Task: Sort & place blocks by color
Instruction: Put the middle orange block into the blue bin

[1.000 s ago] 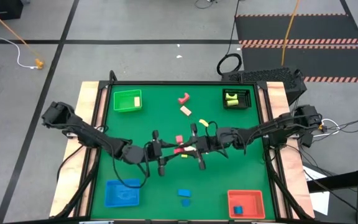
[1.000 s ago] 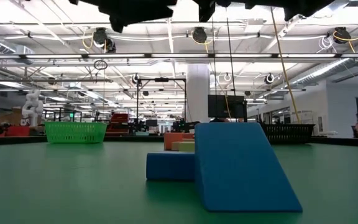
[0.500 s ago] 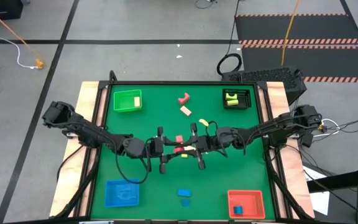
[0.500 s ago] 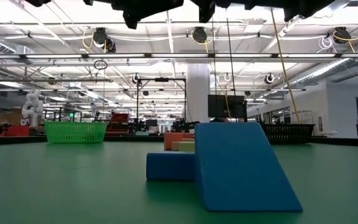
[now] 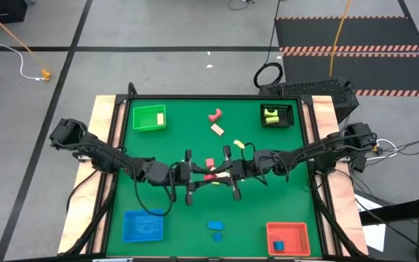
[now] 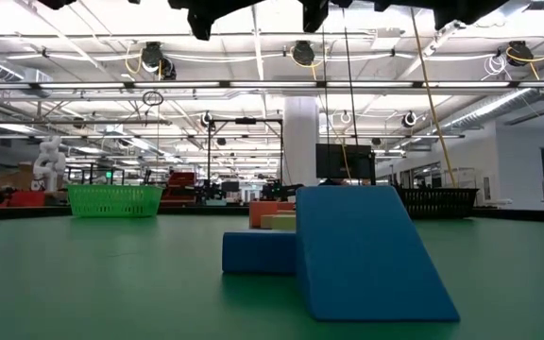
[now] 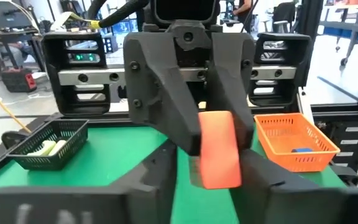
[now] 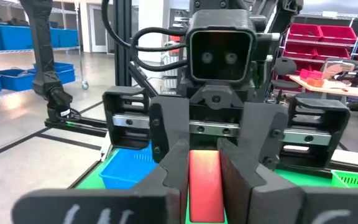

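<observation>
A red bar block (image 5: 211, 175) hangs over the middle of the green table between my two grippers, which face each other. My left gripper (image 5: 202, 177) comes from the table's left and my right gripper (image 5: 221, 175) from its right; the right is shut on the bar, the left is still closing on it. The left wrist view shows the red bar (image 7: 219, 149) sticking out of my right gripper (image 7: 207, 118). The right wrist view shows the bar (image 8: 204, 180) between my right gripper's fingers (image 8: 176, 165). Loose blocks lie flat on the table: red (image 5: 209, 162), red (image 5: 214, 115), cream (image 5: 217, 129), yellow (image 5: 238, 144), blue (image 5: 215, 225). My left gripper is closing on the bar's left end (image 8: 204, 163) with its two fingers, level, from the table's left, fingers along the bar. The bar is lifted clear of the table. My right gripper pinches the bar's right end (image 7: 211, 121) between its two fingers, level, from the table's right, fingers along the bar. The bar lies roughly level between the two grippers.
Trays stand at the four corners: green (image 5: 142, 118) with a cream block (image 5: 161, 116), black (image 5: 277, 108) with yellow blocks, blue (image 5: 143, 225), red (image 5: 291, 231) with a blue block (image 5: 279, 244). In the low view a blue wedge (image 6: 366, 250) and blue block (image 6: 258, 252) stand close.
My left gripper has moved slightly at the red bar held by my right gripper, then stayed still. My right gripper and the bar have kept their place.
</observation>
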{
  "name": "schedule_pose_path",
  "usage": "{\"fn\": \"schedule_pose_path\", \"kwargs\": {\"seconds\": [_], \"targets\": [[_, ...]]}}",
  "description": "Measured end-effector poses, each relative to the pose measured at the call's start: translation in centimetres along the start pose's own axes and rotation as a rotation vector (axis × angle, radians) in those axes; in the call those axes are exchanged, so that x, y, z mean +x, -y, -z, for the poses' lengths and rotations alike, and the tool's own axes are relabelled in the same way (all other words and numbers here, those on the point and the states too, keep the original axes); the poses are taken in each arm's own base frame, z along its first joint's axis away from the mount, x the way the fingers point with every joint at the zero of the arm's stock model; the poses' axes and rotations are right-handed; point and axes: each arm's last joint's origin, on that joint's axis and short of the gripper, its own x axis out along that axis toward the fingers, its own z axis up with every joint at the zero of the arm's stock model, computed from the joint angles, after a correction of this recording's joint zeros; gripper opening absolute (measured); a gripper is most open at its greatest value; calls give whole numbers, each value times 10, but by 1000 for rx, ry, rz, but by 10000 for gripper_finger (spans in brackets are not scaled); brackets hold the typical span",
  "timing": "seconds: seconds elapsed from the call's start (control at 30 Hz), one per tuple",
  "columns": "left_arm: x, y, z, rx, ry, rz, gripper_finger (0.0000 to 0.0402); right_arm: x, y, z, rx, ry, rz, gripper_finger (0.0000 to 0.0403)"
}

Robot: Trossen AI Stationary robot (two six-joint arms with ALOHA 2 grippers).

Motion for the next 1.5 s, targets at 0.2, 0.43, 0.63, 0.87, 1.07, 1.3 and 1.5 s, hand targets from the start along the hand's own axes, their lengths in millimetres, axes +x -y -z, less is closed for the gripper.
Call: {"fn": "schedule_pose_path", "kwargs": {"seconds": [0.2, 0.43, 0.63, 0.87, 1.07, 1.3, 1.5], "targets": [[0, 0, 0, -23, 3, -2, 59, 0, 0, 0, 2, -9, -2, 85], [-1, 3, 2, -88, -15, 21, 59, -4, 2, 0, 2, -60, 15, 171], [-3, 5, 7, -194, -76, 15, 59, -32, 6, -15, 19, -238, 137, 222], [-13, 19, 22, -609, -338, 155, 59, -59, 2, 0, 352, -498, 234, 225], [-34, 46, 19, -889, -571, 350, 59, -60, -14, 56, 515, -567, 250, 215], [-83, 85, 11, -1063, -843, 448, 59, -56, -29, 87, 518, -522, 249, 217], [-114, 103, 20, -1113, -1052, 346, 59, -53, -34, 99, 410, -543, 290, 218]]}}
